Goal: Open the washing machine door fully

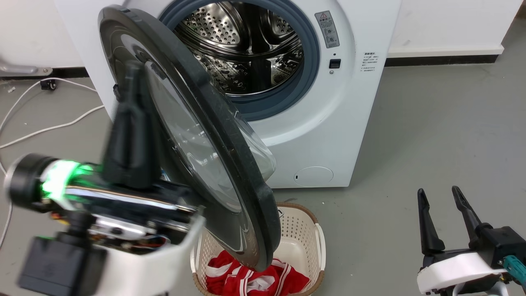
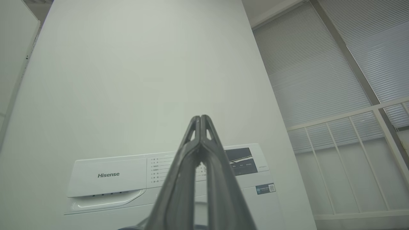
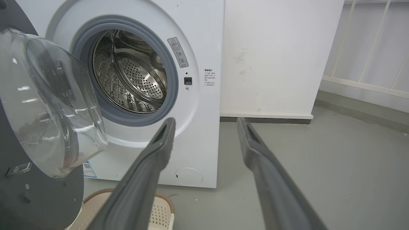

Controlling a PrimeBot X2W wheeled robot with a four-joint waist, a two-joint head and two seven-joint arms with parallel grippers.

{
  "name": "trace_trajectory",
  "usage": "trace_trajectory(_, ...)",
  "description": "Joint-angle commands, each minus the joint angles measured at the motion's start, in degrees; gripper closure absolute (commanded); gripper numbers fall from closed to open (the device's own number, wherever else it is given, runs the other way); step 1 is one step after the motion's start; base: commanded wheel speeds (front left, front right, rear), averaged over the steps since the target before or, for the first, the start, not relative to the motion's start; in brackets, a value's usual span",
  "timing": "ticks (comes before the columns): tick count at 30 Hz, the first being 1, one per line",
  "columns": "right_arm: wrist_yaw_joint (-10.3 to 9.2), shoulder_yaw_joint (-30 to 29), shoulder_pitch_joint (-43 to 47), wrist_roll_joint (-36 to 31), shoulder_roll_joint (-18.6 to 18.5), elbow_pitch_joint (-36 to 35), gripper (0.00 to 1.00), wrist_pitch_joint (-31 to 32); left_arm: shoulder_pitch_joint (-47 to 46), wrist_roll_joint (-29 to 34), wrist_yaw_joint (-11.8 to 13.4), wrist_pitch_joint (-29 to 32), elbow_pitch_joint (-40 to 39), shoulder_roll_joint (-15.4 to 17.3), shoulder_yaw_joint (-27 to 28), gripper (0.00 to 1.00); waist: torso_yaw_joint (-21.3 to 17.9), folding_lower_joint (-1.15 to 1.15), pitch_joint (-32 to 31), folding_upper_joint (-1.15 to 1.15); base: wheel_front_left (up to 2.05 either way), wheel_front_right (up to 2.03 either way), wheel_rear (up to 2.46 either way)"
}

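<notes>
Beside washing machine door (image 1: pixel 218 123), L gripper (image 2: pixel 200 118) pinched together, empty; R gripper (image 1: pixel 437 190) wide: swing door fully left, slow arc w/ hinge.

Bright even light; drum (image 1: pixel 246 45) glints; foreground blurred.

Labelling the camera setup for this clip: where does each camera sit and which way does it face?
Head view: on the head, looking down at the washing machine door, drum and basket; left gripper and right gripper show.
Left wrist view: left wrist, facing up at the control panel and wall; own shut fingers.
Right wrist view: right wrist, facing the machine's front; own open fingers.
Shared: head and right wrist views both show door, drum, basket.
</notes>
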Motion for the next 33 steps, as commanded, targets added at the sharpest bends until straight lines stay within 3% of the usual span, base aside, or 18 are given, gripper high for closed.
trace_trajectory(1, -0.04, -0.06, 0.03, 0.35, 0.2, 0.09, 0.0, 0.19, -0.15, -0.35, -0.27, -0.08, -0.03, 0.11, -1.43, 1.0, -0.04, 0.0, -0.08, 0.0, 0.0, 0.0, 0.0)
trace_trajectory(10, -0.04, 0.44, 0.98, 0.64, 0.2, 0.28, 0.0, 0.59, 5.27, -5.92, -1.09, 5.01, 3.49, 2.25, -19.56, 1.0, -0.16, 0.0, -0.4, 0.0, 0.0, 0.0, 0.0)
trace_trajectory(14, -0.04, 0.58, 1.28, 0.87, 0.19, -0.07, 0.0, 1.12, 12.46, -8.45, -1.19, 11.64, 9.43, 7.77, -28.07, 1.0, 0.33, 0.0, -0.41, 0.0, 0.0, 0.0, 0.0)
trace_trajectory(21, -0.04, 0.81, 1.09, 1.06, 0.19, -0.25, 0.0, 1.54, 14.43, -9.49, 0.23, 11.7, 16.1, 7.53, -28.38, 1.0, 0.56, 0.0, -0.19, 0.0, 0.0, 0.0, 0.0)
trace_trajectory(33, -0.04, 1.39, 0.62, 1.84, 0.18, 0.5, 0.0, 1.83, 5.88, -10.75, 2.91, 7.84, 27.44, 2.27, -26.01, 1.0, -0.62, 0.0, 0.81, 0.0, 0.0, 0.0, 0.0)
